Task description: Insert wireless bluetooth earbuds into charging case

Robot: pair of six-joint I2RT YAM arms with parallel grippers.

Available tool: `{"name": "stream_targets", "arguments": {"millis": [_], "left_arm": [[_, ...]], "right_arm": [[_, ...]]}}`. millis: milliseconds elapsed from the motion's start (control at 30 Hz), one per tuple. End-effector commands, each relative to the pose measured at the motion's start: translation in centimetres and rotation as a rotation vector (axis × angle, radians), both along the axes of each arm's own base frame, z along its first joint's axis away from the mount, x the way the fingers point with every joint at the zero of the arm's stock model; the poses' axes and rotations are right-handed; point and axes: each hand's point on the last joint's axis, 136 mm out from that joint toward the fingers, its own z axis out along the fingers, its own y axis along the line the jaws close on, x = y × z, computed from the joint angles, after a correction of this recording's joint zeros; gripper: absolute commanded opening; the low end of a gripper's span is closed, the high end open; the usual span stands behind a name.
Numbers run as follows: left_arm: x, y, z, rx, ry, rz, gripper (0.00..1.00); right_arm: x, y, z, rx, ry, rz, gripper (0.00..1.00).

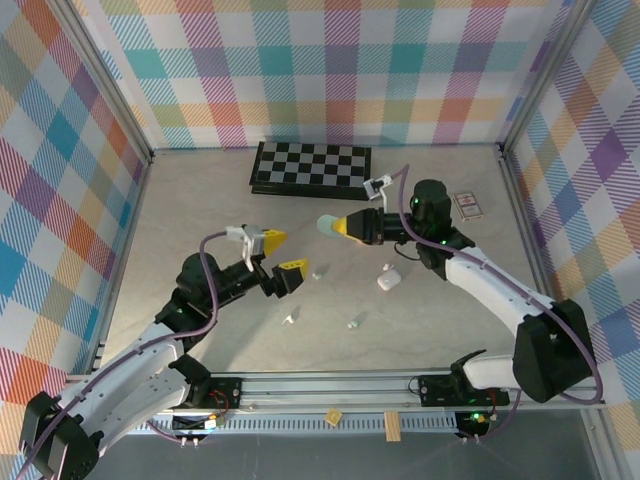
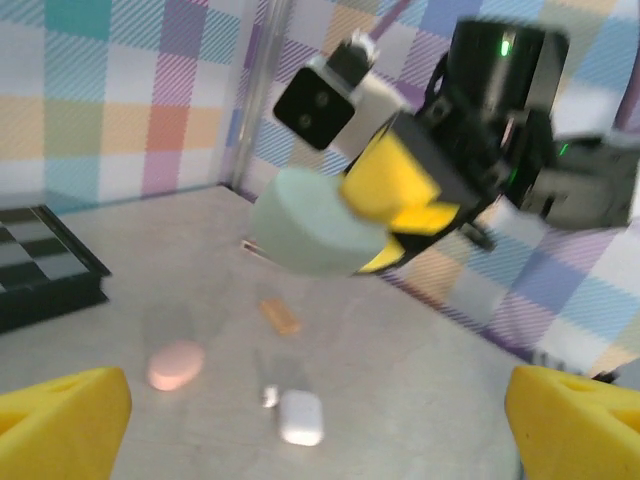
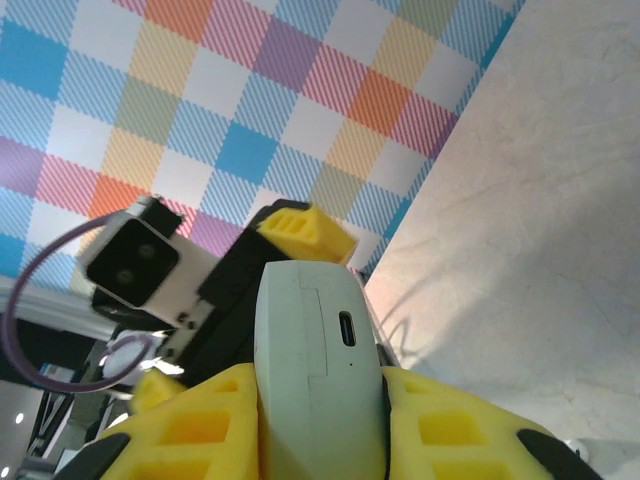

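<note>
- R gripper [image 1: 345,226] clamps the mint-green charging case [image 1: 327,226] betw. its yellow pads [image 3: 230,420], well above the table [image 1: 200,220]. In the R wrist view the case's charging port [image 3: 347,328] faces the cam and the lid seam looks closed.
- L gripper [image 1: 282,253] hangs opposite w/ jaws spread wide and nothing in them. The case sits off its tips, not betw. them.
- Likely reason for the pose: R arm presents the case mid-air so L can work the lid or take it over. That's a judgement; neither claw has an earbud.
- Earbuds [image 1: 354,322] lie loose on the table below, scattered betw. the two arms and well apart from the held case. A white case [image 1: 388,281] rests near them.
- L wrist view adds a pink case [image 2: 177,365], flat on the table near the white one.
- Farther out: chessboard [image 1: 310,167] at the back wall, small card box [image 1: 467,205] by the R arm.
- Hard to make out:
  - earbud colours, too small to tell
  - an orange-brown blur [image 2: 281,316] on the table, unidentifiable
  - whether the mint case has anything inside
  - L fingertips, cut off by the bottom edge in their own view
</note>
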Motion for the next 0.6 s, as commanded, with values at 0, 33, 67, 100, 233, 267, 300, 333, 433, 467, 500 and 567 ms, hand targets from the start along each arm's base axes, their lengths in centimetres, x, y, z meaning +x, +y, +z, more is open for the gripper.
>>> {"name": "stream_targets", "arguments": {"millis": [0, 33, 67, 100, 233, 267, 300, 333, 433, 467, 500, 567], "left_arm": [[-0.3, -0.6, -0.1, 0.17, -0.304, -0.041, 1.0], [-0.6, -1.0, -0.3, 0.192, -0.332, -0.073, 1.0], [-0.7, -1.2, -0.3, 0.201, -0.349, -0.087, 1.0], [-0.7, -1.5, -0.3, 0.206, -0.36, -0.104, 1.0], [-1.4, -2.9, 1.1, 0.144, -0.406, -0.197, 0.97], [-1.4, -3.2, 1.3, 0.127, -0.407, -0.212, 0.96], [-1.4, -3.4, 1.7, 0.103, -0.411, -0.229, 0.93], [-1.5, -3.7, 2.0, 0.081, -0.415, -0.245, 0.91], [-1.9, -4.8, 2.7, 0.037, -0.418, -0.329, 0.86], [-2.1, -5.0, 3.1, 0.021, -0.418, -0.356, 0.84], [-2.4, -5.3, 3.5, 0.003, -0.416, -0.391, 0.8], [-2.7, -5.8, 4.2, -0.023, -0.415, -0.443, 0.74]], "right_arm": [[-3.0, -0.6, 1.6, -0.016, 0.027, 0.123, 0.02], [-3.5, -0.7, 2.1, -0.015, 0.033, 0.146, 0.02], [-3.9, -0.8, 2.5, -0.012, 0.038, 0.165, 0.02], [-4.4, -0.9, 3.0, -0.008, 0.045, 0.187, 0.02], [-5.9, -1.2, 4.5, 0.013, 0.065, 0.25, 0.0], [-6.2, -1.3, 4.8, 0.013, 0.075, 0.259, 0.0], [-6.3, -1.3, 5.0, 0.013, 0.089, 0.264, 0.0], [-6.5, -1.4, 5.1, 0.014, 0.105, 0.27, 0.0], [-7.0, -1.4, 5.0, 0.014, 0.148, 0.29, 0.0], [-7.1, -1.4, 4.9, 0.014, 0.156, 0.299, 0.0], [-7.3, -1.4, 4.8, 0.013, 0.162, 0.308, 0.0], [-7.5, -1.4, 4.6, 0.009, 0.172, 0.317, 0.0]]}}
